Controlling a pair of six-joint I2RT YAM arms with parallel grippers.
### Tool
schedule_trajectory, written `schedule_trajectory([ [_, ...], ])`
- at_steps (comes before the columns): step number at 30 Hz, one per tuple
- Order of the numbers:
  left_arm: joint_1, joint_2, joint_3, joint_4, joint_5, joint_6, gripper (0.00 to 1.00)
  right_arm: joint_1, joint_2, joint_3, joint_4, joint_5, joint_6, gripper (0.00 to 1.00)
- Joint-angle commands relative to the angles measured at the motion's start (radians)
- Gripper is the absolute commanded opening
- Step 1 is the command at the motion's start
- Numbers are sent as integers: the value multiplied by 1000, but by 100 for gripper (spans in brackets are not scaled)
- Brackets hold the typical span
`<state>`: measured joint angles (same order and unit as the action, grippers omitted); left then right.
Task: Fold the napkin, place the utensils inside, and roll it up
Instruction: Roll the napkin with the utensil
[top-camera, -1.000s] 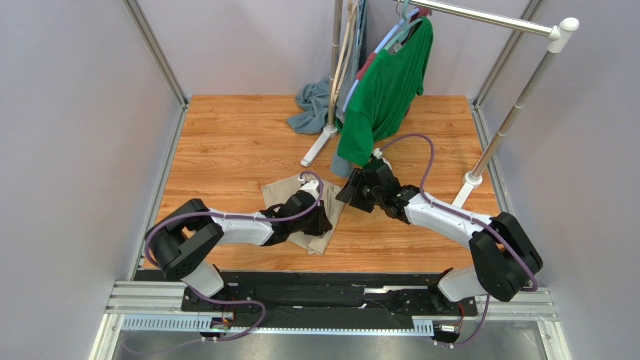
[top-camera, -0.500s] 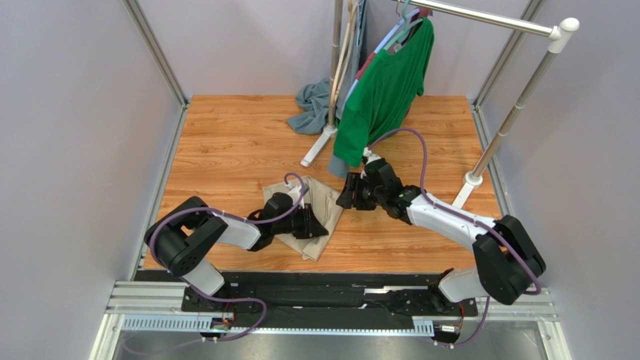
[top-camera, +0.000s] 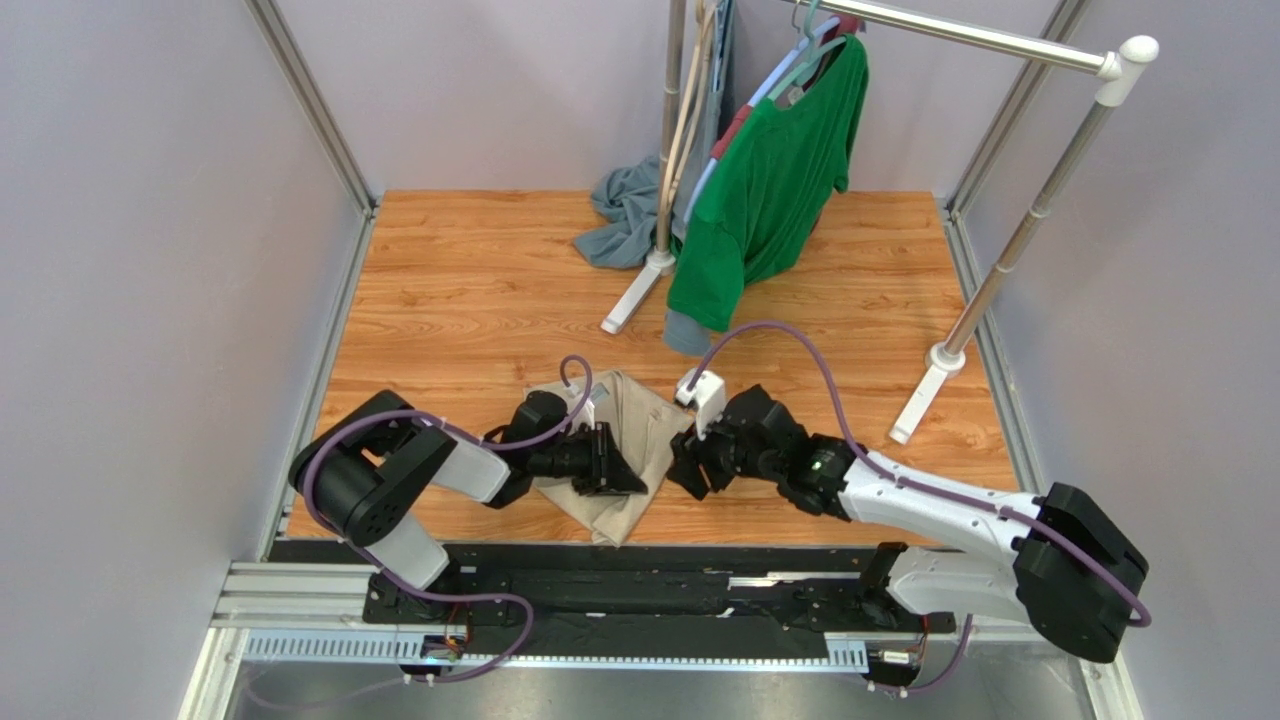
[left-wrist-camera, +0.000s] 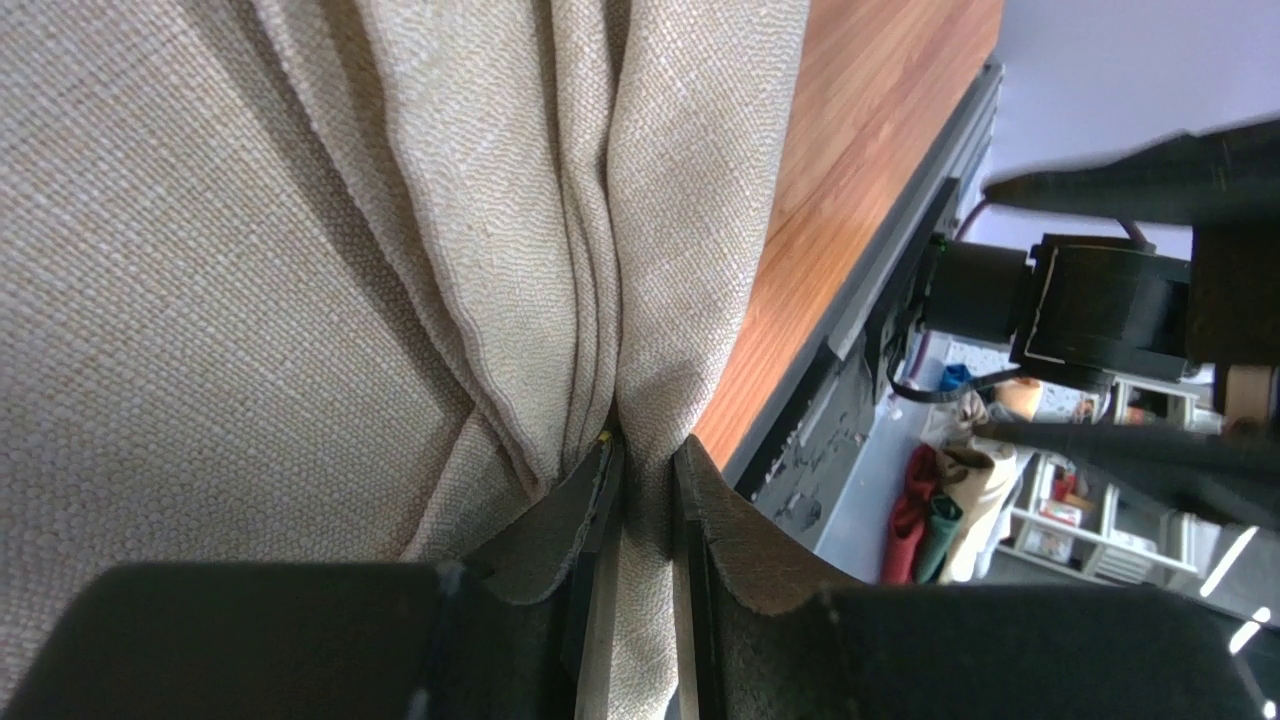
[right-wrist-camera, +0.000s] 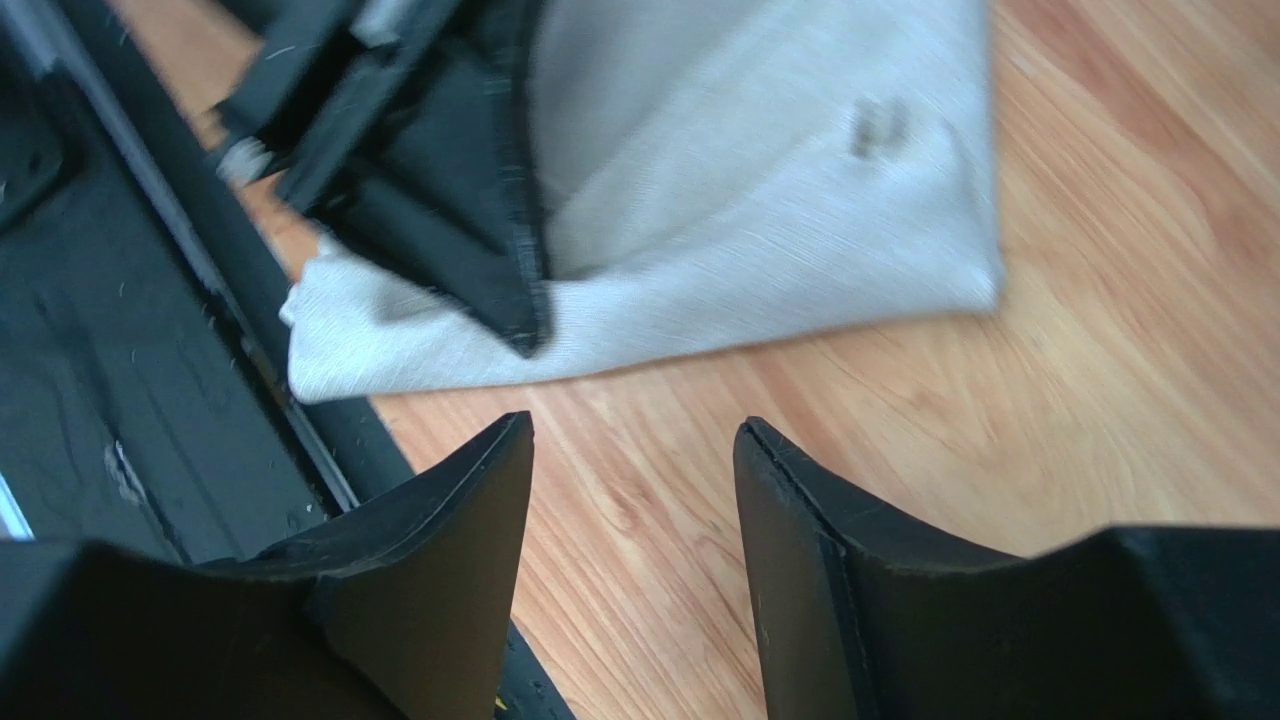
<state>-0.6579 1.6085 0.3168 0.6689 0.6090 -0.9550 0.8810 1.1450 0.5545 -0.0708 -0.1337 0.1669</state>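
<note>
The napkin (top-camera: 643, 414) lies bunched on the table (top-camera: 451, 300), on the arms' side of the rack foot (top-camera: 634, 296) and well apart from it. It is a soft, light woven cloth, limp rather than stiff. It will sag and slide over itself when lifted, though the coarse weave should give the fingers some bite (my reading of the texture, not something tested). Edges and corners look like the best places to hold it, since a grip on the middle only gathers more wrinkles.

The left gripper (left-wrist-camera: 646, 458) has its jaws pressed nearly together on a bundle of several gathered layers. They pinch where the pleats converge, on the side of the napkin facing away from the rack foot. The right gripper (right-wrist-camera: 631, 435) hangs with its jaws spread and nothing between them. It is over bare wood just beside the napkin, also on the near side of the rack foot.

Much is hard to read here:
- The fork does not show in any view, and whether it is wrapped inside the folds or somewhere else, I cannot tell.
- The left arm covers part of the cloth from above.
- The left wrist view sits so close that the overall fold shape — halved, quartered or simply crumpled — stays unclear.
- The right wrist view is motion-blurred, and a small dark mark on the cloth there cannot be identified.
</note>
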Motion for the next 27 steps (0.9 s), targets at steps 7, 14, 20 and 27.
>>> schedule_trajectory([
  [7,93,-22,5,-348,73,131,25,162,91,40,206,8,-542,58],
  [14,150,2,8,-341,169,167,25,171,229,101,167,68,-670,57],
  [20,153,10,7,-334,178,157,25,141,254,145,171,170,-568,58],
  [27,153,-38,13,-373,124,165,25,38,340,430,-161,213,133,50],
])
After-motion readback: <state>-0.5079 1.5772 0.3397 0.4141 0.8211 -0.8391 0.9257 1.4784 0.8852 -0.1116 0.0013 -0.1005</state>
